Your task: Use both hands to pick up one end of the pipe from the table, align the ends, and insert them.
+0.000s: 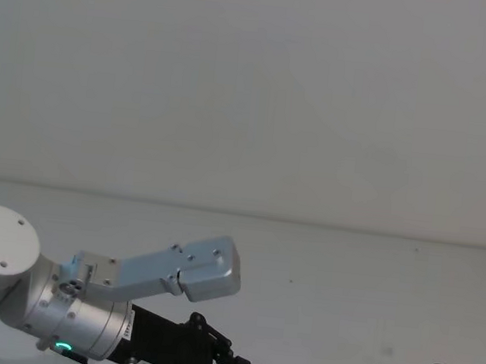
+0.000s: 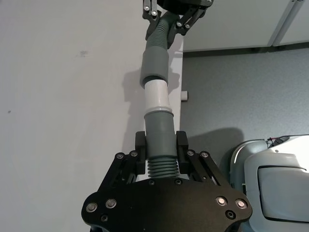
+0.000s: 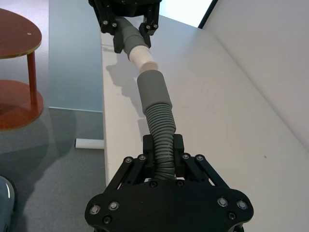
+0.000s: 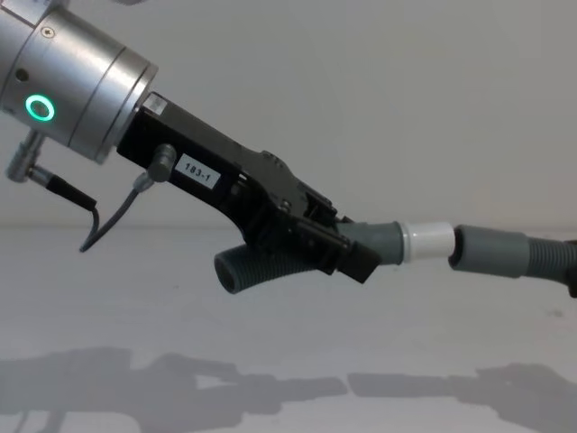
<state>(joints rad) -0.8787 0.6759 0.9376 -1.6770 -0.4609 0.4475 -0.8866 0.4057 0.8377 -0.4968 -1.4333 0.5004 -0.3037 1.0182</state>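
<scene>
I'm seeing the white table point(image 4: 288, 361) running wide under everything, both pipe pieces held up off it with shadows below. Left arm point(image 4: 72, 72) is coming in big from the upper left of the chest view, green ring lit, white label on the gripper body. Left gripper point(image 2: 161, 147) is clamping the smooth grey cuff of the left pipe piece point(image 4: 270, 264), fingers closed snug against both sides; the ribbed tail is hanging out below and behind the jaws. Right gripper point(image 3: 164, 150) is pinching the ribbed section of the right pipe piece point(image 3: 159, 121), fingers tight on the hose. The wide hollow cuff point(image 4: 491, 248) is pointing left toward the white tip point(image 4: 425, 242). In the chest view the tip is sitting right at the cuff mouth; in the right wrist view I'm reading them just apart, roughly lined up, not seated.
</scene>
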